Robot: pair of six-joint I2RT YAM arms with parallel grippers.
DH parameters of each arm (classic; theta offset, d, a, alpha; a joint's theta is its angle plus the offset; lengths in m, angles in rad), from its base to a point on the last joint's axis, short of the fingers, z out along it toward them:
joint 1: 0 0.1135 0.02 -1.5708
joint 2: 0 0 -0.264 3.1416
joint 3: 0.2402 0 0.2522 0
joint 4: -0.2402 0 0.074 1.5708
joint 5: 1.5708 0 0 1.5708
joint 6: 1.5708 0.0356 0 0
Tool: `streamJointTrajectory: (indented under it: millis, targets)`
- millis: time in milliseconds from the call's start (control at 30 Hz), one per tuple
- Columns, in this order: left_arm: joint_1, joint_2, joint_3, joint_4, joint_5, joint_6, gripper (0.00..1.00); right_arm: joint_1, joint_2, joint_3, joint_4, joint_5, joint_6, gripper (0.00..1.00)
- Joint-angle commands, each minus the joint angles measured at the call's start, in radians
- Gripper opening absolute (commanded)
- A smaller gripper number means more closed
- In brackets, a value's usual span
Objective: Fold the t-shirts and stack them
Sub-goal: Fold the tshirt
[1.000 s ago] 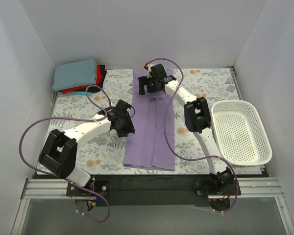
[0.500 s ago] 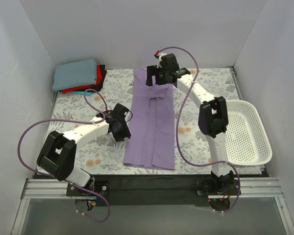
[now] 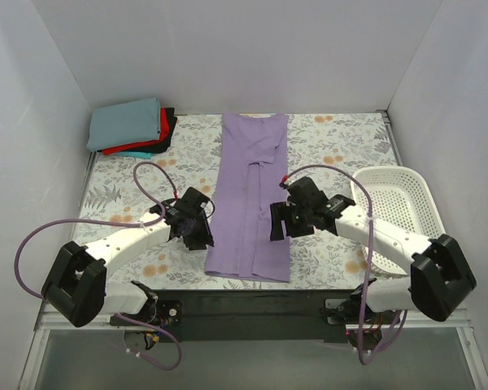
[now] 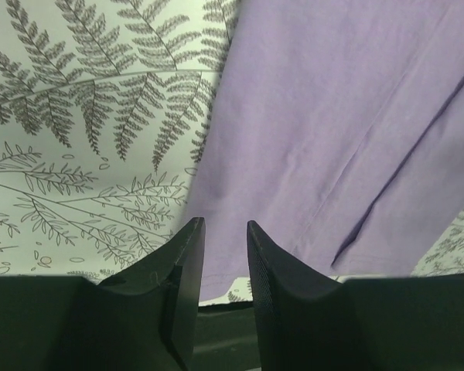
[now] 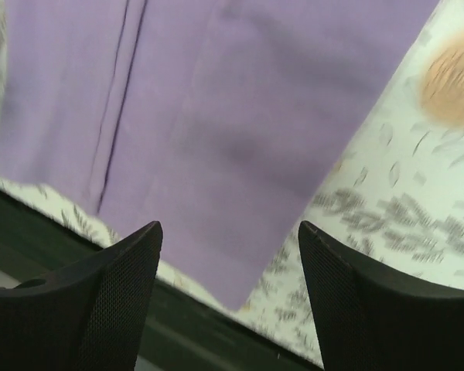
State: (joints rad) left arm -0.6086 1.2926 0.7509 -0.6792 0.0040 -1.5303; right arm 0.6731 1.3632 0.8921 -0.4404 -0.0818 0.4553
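- Left pincer (image 3: 197,236): lower left of centre in the top view, at the left border of the lavender t-shirt (image 3: 248,195) near its lower end. In the wrist view its fingers (image 4: 187,270) stand a narrow gap apart over the shirt's edge, released, with nothing between them.
- Right pincer (image 3: 281,223): lower right of centre, at the same shirt's right border. In its wrist view the fingers (image 5: 131,263) are spread wide above the shirt's lower corner, also released.
- Lavender t-shirt: folded lengthwise into a long narrow strip, lying flat on the desk (image 3: 342,138). It runs from upper centre to lower centre of the frame, collar end uppermost.
- Stack of folded t-shirts (image 3: 130,130): upper left corner of the desk, well apart from the strip. Grey-blue shirt (image 3: 124,122) on top; edges of red (image 3: 164,122), black (image 3: 172,122) and teal (image 3: 138,153) show beneath.
- White mesh basket (image 3: 388,170): right side of the frame, on the desk, beside the right arm.
- Desk covering: pale cloth printed with ferns and orange flowers.
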Motion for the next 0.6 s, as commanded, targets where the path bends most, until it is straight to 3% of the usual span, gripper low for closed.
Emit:
streamJointTrajectory:
  millis: [0,233,567]
  targets:
    - [-0.017,-0.026,-0.002,-0.049,-0.03,0.015,0.28,0.065,-0.142,-0.041,-0.05,-0.021,0.066,0.77]
    - [-0.037,-0.027,0.053,-0.092,-0.016,0.003,0.28,0.256,-0.199,-0.091,-0.096,-0.041,0.134,0.69]
    - [-0.03,-0.036,0.082,-0.131,-0.099,-0.016,0.26,0.37,0.003,0.004,0.051,-0.052,0.187,0.52]
